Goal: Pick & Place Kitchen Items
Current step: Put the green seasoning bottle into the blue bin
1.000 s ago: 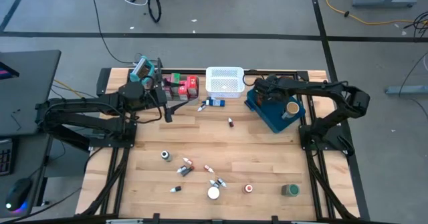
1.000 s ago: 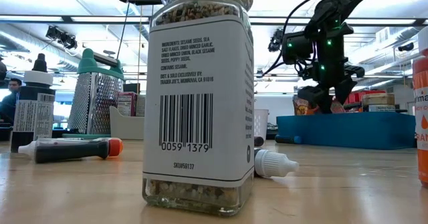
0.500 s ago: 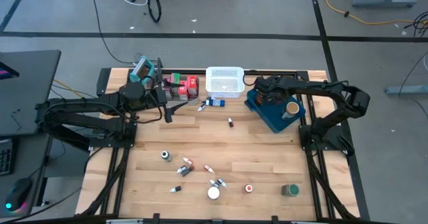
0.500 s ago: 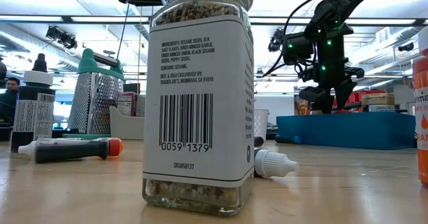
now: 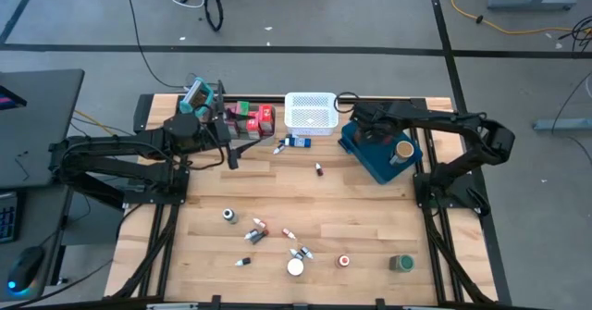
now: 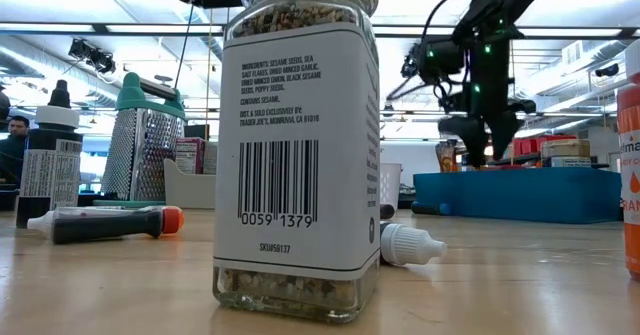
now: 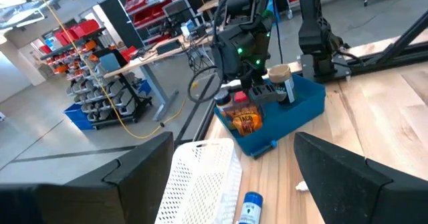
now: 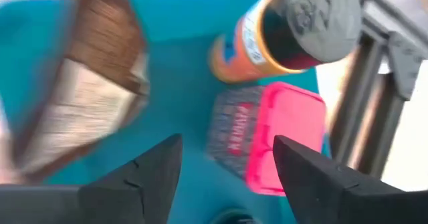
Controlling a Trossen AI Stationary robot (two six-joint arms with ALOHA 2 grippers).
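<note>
My right gripper point(image 5: 363, 125) hangs open over the blue tray point(image 5: 373, 166), fingers slanting down. Below its fingers in the right wrist view point(image 8: 227, 140) lie a pink carton point(image 8: 281, 134), an orange jar with a grey lid point(image 8: 287, 30) and a brown-and-white packet point(image 8: 87, 90), all in the tray. My left gripper point(image 5: 233, 153) waits open above the table's far left, next to red and green cartons point(image 5: 254, 117). Small jars and tubes point(image 5: 257, 229) lie loose near the front edge.
A white mesh basket point(image 5: 310, 111) stands at the far edge between the arms, with a blue bottle point(image 5: 298, 142) lying before it. A seasoning jar point(image 6: 298, 145) fills the low view's front. A green-lidded jar point(image 5: 401, 264) sits at the near right.
My right gripper has turned and tipped above the blue tray and risen slightly; its fingers stay apart. Nothing on the table has moved.
</note>
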